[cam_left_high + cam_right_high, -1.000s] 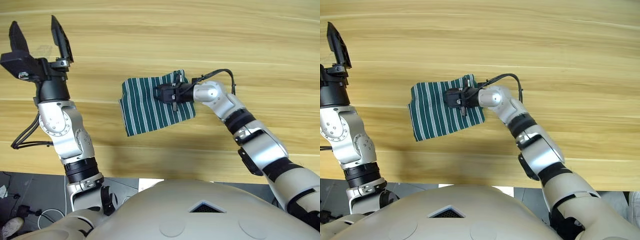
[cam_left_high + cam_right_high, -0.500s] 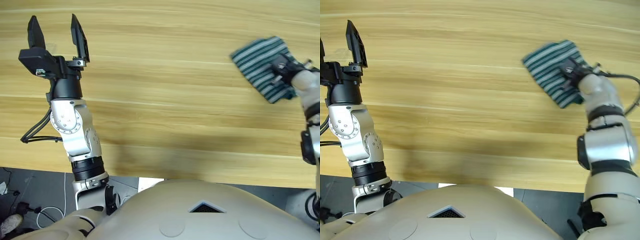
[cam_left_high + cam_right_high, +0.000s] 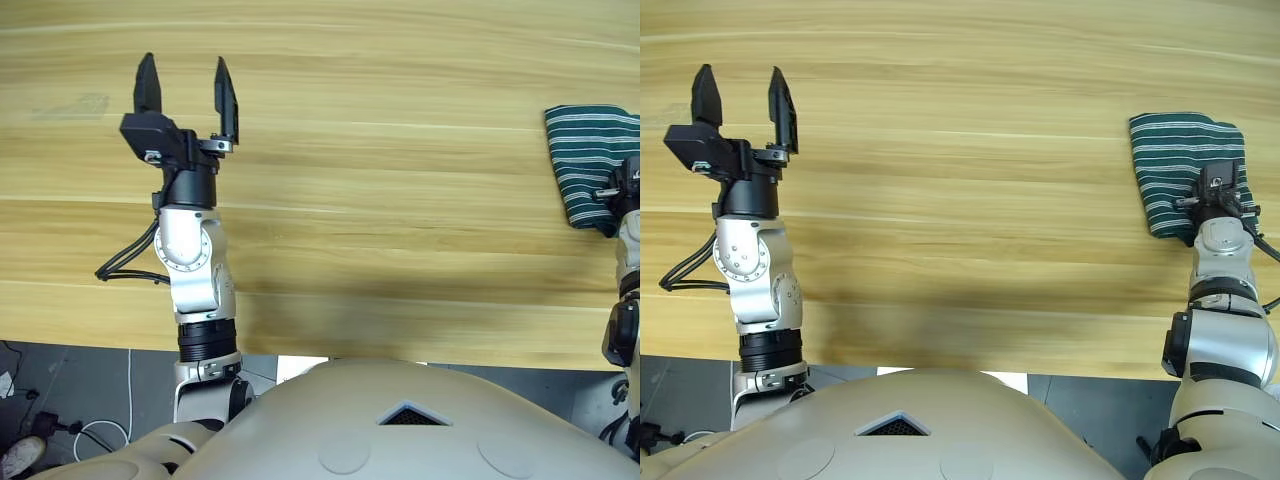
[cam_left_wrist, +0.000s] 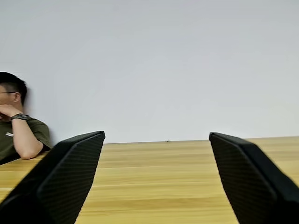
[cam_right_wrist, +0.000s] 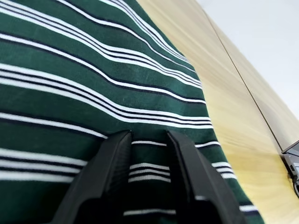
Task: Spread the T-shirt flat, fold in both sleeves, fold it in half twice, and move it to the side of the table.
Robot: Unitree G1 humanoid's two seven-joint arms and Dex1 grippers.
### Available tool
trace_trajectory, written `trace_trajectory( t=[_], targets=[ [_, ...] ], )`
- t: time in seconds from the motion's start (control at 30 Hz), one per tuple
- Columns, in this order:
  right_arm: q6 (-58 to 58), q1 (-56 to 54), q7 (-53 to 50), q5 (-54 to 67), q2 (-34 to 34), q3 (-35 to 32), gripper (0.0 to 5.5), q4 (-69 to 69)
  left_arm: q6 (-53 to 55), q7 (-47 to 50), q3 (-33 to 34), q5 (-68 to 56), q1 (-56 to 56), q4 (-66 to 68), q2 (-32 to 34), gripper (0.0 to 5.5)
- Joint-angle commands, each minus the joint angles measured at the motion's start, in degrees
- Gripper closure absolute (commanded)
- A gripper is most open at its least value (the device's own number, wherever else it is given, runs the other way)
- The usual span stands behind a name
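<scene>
Left arm has swung in toward the middle since a second ago, and the shirt went the other way, dragged from centre table out to the right side.

Left gripper (image 3: 185,80) is up off the table (image 3: 400,150) with its fingers pointing away from you, spread wide and holding nothing. It is well apart from the cloth.

Shirt (image 3: 1180,165) is a small folded striped packet lying flat at the far right. The right gripper (image 5: 148,139) is down on its near edge, fingers narrow, with a strip of striped cloth pinched between them (right wrist view shows it best).

My read is that folding is done and you're at the end of the last step, moving it to the side. The packet looks about placed.

Next move is to let the right fingers go, then lift straight up. Pulling sideways or back while the cloth is pinched would likely drag the top layer and open the fold. Left arm has nothing to do.
</scene>
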Motion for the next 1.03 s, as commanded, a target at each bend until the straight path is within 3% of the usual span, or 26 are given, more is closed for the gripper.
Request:
trace_trajectory(
  t=[0.03,0.17,0.23,0.33,0.43,0.53,0.73,1.03],
  targets=[
    [-5.6,-2.4,-2.4,0.2,-0.3,-2.0,4.12,-1.0,-0.8,0.2,0.0,0.8,-0.3,0.5,0.0,1.36],
    [-17.4,-3.4,-4.7,1.8,-0.2,-4.7,4.12,-9.9,-1.1,1.8,0.2,1.8,-1.1,-2.3,-0.4,1.36],
    [-22.1,0.2,-6.2,2.7,3.0,-5.7,4.12,-22.9,-0.8,3.4,-0.3,2.9,-2.6,-4.2,-1.1,1.36],
    [-24.3,5.6,-5.8,6.6,13.5,-3.1,4.12,-39.5,-0.6,4.4,-3.9,6.4,-5.0,-3.2,-2.8,1.36],
    [-23.7,8.7,-2.7,12.9,25.0,0.1,4.12,-44.6,-1.0,4.8,-6.8,9.3,-8.4,3.6,-4.1,1.36],
    [-23.9,11.7,0.3,15.4,30.6,2.0,4.12,-49.0,-3.3,5.4,-7.5,9.9,-9.1,8.7,-5.2,1.36],
    [-22.7,13.9,3.5,14.5,32.0,1.5,4.12,-51.9,-10.0,8.0,-8.8,15.3,-3.1,9.3,-4.5,1.36],
    [-18.1,14.7,3.2,15.4,32.3,-2.4,4.12,-52.2,-12.5,11.0,-7.1,15.1,-4.0,9.5,-4.9,1.36]
  ],
)
